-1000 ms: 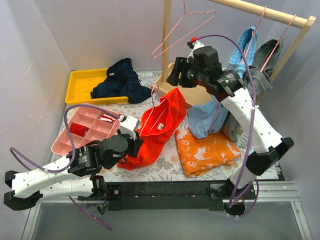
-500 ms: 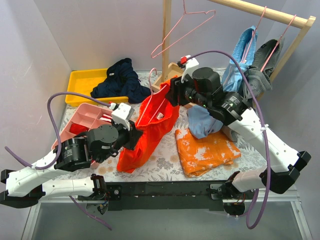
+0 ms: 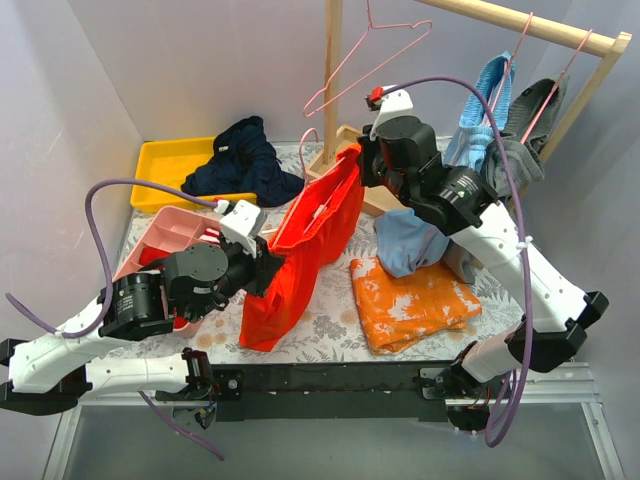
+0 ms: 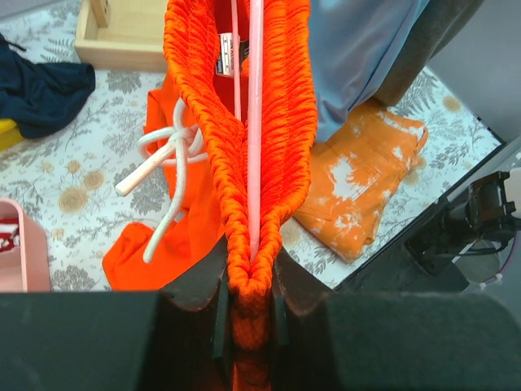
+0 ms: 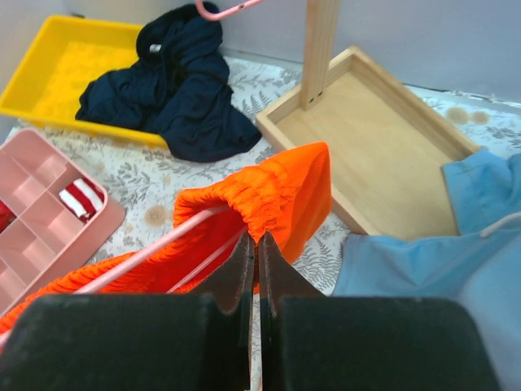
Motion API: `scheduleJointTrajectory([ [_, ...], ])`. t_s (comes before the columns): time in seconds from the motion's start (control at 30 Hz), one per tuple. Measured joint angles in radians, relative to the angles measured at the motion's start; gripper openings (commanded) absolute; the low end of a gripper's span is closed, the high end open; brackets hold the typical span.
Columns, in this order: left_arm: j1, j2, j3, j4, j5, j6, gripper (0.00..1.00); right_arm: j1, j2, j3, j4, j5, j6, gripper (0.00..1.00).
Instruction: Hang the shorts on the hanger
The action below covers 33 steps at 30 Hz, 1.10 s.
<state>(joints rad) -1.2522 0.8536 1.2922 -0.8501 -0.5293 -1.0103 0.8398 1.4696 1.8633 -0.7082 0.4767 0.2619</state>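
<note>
The shorts (image 3: 300, 250) are held above the middle of the worktop (image 3: 330, 325), with the waistband stretched taut between two hands and the legs trailing toward the near edge. The hanger (image 4: 255, 122) is seen inside the waistband; the tension is judged to hold the opening along its wire. The left hand (image 4: 248, 277) is pinched on the band's near end, the right hand (image 5: 256, 244) on its far end.

Bright, even, diffuse overhead light fills all three views, leaving only faint soft shadows on the floral-patterned table cover (image 3: 330, 322). In both wrist views the black gripper fingers (image 4: 199, 281) at the bottom edge are dark and blurred; the bright red-orange fabric shorts (image 4: 285, 122) look sharp.
</note>
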Motion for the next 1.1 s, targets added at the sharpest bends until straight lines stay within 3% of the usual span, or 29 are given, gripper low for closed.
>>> scheduleJointTrajectory([
  [0.13,0.0,-0.001,0.006,0.037,-0.001,0.029,0.0,0.0,-0.04,0.001,-0.002,0.042,0.002,0.02],
  [0.2,0.0,0.0,0.006,0.066,0.001,0.051,0.0,0.0,-0.05,0.001,-0.002,0.045,0.003,0.2],
  [0.23,0.0,0.0,0.006,0.079,0.002,0.063,0.0,0.0,-0.054,0.001,-0.003,0.047,0.005,0.39],
  [0.27,0.0,0.0,0.006,0.095,0.002,0.077,0.0,0.0,-0.057,0.001,-0.005,0.049,0.009,0.47],
  [0.37,0.0,0.008,0.007,0.147,0.001,0.122,0.0,0.0,-0.063,0.0,-0.017,0.05,0.013,0.63],
  [0.43,0.0,0.029,0.016,0.17,0.0,0.151,0.0,0.0,-0.082,-0.013,-0.018,0.039,0.008,0.68],
  [0.6,0.027,0.152,0.073,0.25,0.022,0.228,0.0,0.0,-0.193,-0.061,-0.018,0.004,-0.002,0.72],
  [0.83,0.323,0.36,0.165,0.311,0.291,0.257,0.0,0.0,-0.395,-0.191,-0.006,-0.033,0.003,0.73],
  [1.1,0.414,0.591,0.404,0.354,0.459,0.279,0.0,0.0,-0.529,-0.357,-0.003,-0.085,0.011,0.73],
])
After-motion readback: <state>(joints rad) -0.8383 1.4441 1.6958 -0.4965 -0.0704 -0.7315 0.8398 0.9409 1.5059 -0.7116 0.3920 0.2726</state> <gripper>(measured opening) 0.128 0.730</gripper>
